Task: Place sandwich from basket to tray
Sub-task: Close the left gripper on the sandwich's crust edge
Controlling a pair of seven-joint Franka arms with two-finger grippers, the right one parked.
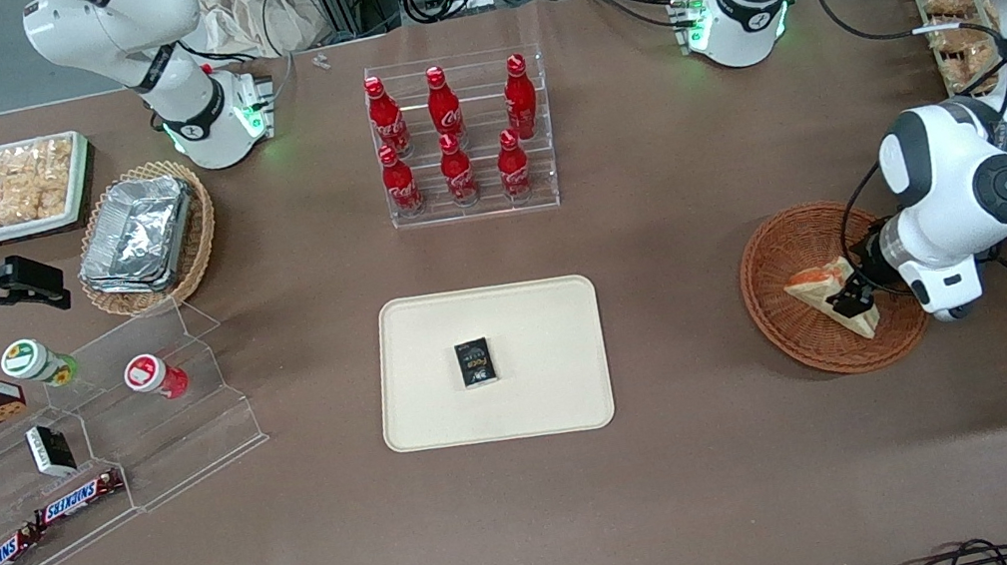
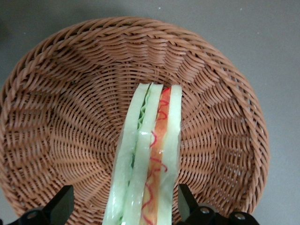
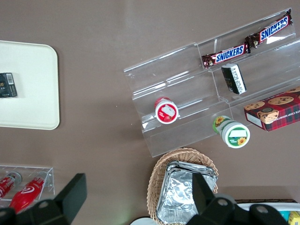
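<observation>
the gripper (image 1: pixel 848 301) straddles, fingers wide apart, the clear-wrapped triangular sandwich (image 2: pixel 149 159) in the round woven wicker basket (image 2: pixel 61 117).

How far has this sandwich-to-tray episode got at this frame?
Early. Done: the end effector has reached the basket, fingers open either side of the sandwich. In hand: the grasp, not yet closed; the sandwich is in the basket. Left: closing, lifting and carrying to the tray, which holds only a small dark box.
</observation>
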